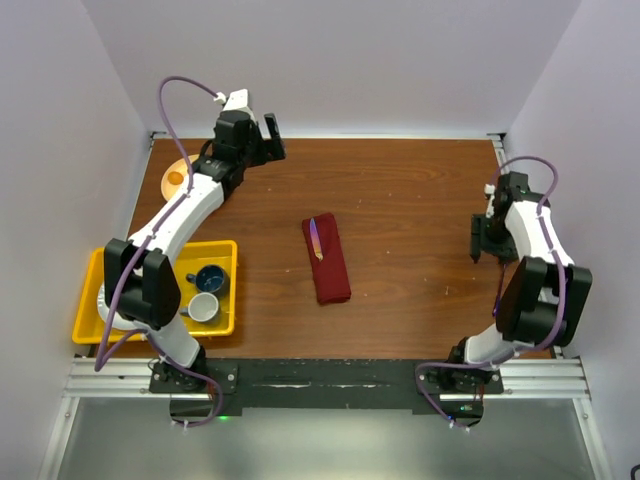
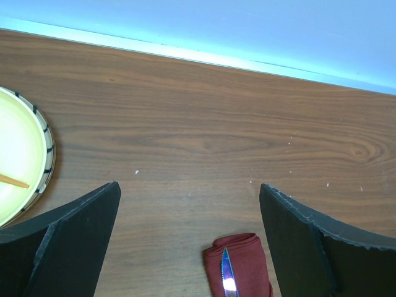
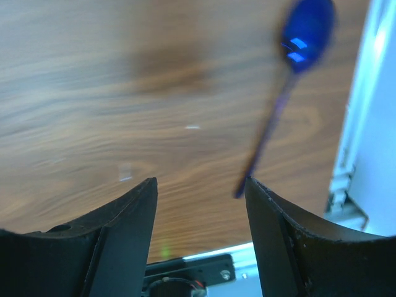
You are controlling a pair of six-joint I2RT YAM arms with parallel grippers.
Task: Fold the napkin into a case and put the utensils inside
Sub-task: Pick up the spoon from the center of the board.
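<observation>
The napkin, folded into a narrow maroon case, lies at the middle of the table. A shiny knife pokes out of its far end and also shows in the left wrist view as a knife on the case. My left gripper hovers open over the back left of the table, its jaws wide with nothing between them. My right gripper is near the right edge, open. A blurred blue-purple spoon lies ahead of it, its handle end at the right fingertip, not clamped.
A yellow tray at the near left holds a blue cup and a white cup. A striped plate with an orange utensil sits at the back left, beside the left gripper. The table's right rail is close to the spoon.
</observation>
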